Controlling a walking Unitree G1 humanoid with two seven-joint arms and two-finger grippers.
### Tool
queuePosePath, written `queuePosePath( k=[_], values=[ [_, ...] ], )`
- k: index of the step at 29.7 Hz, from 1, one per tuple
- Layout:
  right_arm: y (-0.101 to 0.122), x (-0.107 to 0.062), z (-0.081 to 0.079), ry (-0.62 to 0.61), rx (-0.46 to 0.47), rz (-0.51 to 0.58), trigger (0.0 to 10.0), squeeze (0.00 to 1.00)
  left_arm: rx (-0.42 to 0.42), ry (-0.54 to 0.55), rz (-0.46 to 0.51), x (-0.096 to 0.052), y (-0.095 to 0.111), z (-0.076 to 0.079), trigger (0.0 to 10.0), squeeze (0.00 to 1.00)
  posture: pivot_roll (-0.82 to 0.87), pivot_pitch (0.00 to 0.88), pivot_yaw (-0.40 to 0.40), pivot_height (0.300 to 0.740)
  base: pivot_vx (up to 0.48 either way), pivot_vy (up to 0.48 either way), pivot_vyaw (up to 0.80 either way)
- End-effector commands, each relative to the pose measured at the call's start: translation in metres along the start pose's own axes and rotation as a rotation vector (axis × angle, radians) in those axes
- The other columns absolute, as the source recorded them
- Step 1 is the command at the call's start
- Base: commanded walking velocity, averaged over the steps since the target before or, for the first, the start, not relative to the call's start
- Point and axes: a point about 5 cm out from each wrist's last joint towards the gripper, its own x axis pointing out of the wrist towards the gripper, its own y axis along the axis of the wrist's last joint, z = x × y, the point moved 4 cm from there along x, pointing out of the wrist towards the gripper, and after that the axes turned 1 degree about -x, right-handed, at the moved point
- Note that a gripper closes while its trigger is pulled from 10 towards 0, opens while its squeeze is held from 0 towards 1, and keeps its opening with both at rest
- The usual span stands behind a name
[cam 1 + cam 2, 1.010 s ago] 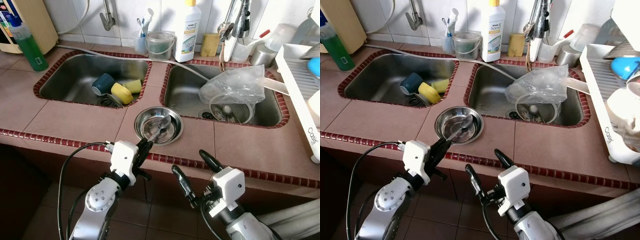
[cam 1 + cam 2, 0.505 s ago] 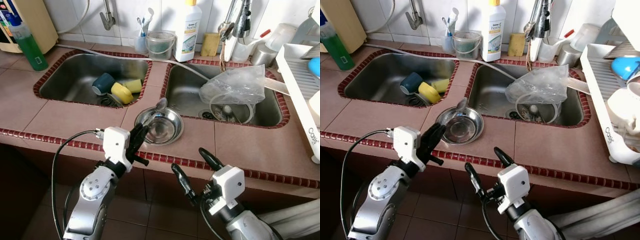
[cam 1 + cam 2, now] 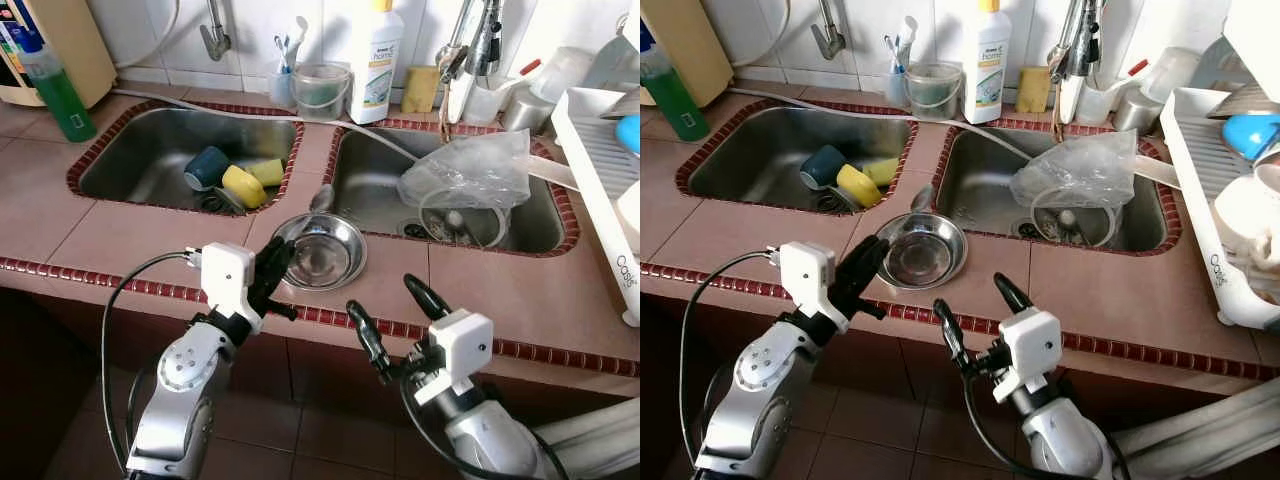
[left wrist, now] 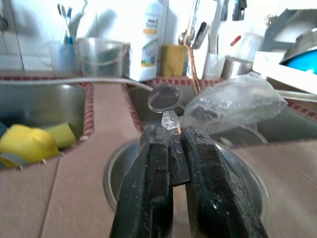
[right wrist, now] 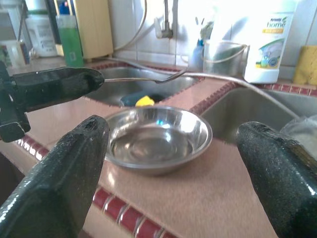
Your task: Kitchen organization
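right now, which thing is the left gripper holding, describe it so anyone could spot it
On the tiled strip between the two sinks sits a round steel bowl. Above it, the left gripper is shut on the handle of a metal spoon. It is the lone slim, shiny utensil lifted off the counter, unlike the bowl beneath.

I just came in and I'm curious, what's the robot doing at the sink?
The robot is tidying the kitchen counter. Its left gripper is shut on the handle of a metal spoon and holds it up above the round steel bowl that sits on the tiles between the two sinks. Its right gripper is open and holds nothing, low at the counter's front edge.
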Motion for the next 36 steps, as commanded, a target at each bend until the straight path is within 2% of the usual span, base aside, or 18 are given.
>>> queuePosePath(
  k=[1, 5, 14, 21, 25, 26, 27, 28, 29, 30, 31, 36],
  values=[
    [-0.001, -0.001, 0.005, -0.027, -0.003, 0.000, 10.0, 0.00, 0.000, 0.005, -0.006, 0.000, -0.001, -0.002, 0.0, 0.00, -0.12, 0.083, 0.029, 0.740, 0.000, 0.000, 0.00],
    [0.012, 0.019, 0.020, -0.119, -0.012, 0.075, 10.0, 0.00, 0.015, 0.014, 0.012, 0.009, 0.005, -0.007, 0.0, 0.00, -0.13, 0.062, 0.029, 0.740, 0.000, 0.000, 0.00],
    [0.022, 0.037, 0.041, -0.230, -0.022, 0.144, 10.0, 0.00, 0.019, 0.056, 0.023, 0.011, 0.004, -0.015, 0.0, 0.00, -0.12, 0.042, 0.021, 0.740, 0.000, 0.000, 0.00],
    [0.022, 0.040, 0.044, -0.252, -0.032, 0.153, 10.0, 0.00, 0.031, 0.062, 0.029, 0.012, 0.005, -0.018, 0.0, 0.00, -0.11, 0.038, 0.018, 0.740, 0.000, 0.000, 0.00],
    [0.020, 0.039, 0.056, -0.330, -0.059, 0.149, 10.0, 0.00, 0.060, 0.085, 0.024, 0.014, 0.005, -0.026, 0.0, 0.00, -0.11, 0.032, 0.019, 0.740, 0.000, 0.000, 0.00],
    [0.020, 0.039, 0.061, -0.357, -0.073, 0.148, 10.0, 0.00, 0.066, 0.092, 0.019, 0.014, 0.004, -0.027, 2.9, 0.00, -0.11, 0.030, 0.019, 0.740, 0.000, 0.000, 0.00],
    [0.020, 0.039, 0.061, -0.357, -0.073, 0.148, 10.0, 0.00, 0.066, 0.092, 0.019, 0.014, 0.004, -0.027, 2.9, 0.00, -0.11, 0.030, 0.019, 0.740, 0.000, 0.000, 0.00],
    [0.020, 0.038, 0.063, -0.370, -0.079, 0.149, 10.0, 0.00, 0.073, 0.095, 0.017, 0.014, 0.004, -0.027, 5.4, 0.00, -0.11, 0.030, 0.019, 0.740, 0.000, 0.000, 0.00],
    [0.020, 0.038, 0.065, -0.378, -0.081, 0.149, 10.0, 0.00, 0.079, 0.097, 0.016, 0.014, 0.004, -0.028, 9.5, 0.00, -0.11, 0.030, 0.021, 0.740, 0.000, 0.000, 0.00],
    [0.020, 0.038, 0.065, -0.378, -0.081, 0.149, 10.0, 0.00, 0.079, 0.097, 0.016, 0.014, 0.004, -0.028, 9.5, 0.00, -0.11, 0.030, 0.021, 0.740, 0.000, 0.000, 0.00],
    [0.020, 0.038, 0.067, -0.391, -0.084, 0.151, 10.0, 0.00, 0.076, 0.103, 0.023, 0.015, 0.005, -0.028, 10.0, 0.00, -0.11, 0.029, 0.022, 0.740, 0.000, 0.000, 0.00],
    [0.021, 0.038, 0.074, -0.444, -0.099, 0.157, 10.0, 0.00, 0.084, 0.115, 0.032, 0.017, 0.007, -0.029, 10.0, 0.00, -0.11, 0.028, 0.025, 0.740, 0.000, 0.000, 0.00]
  ],
)
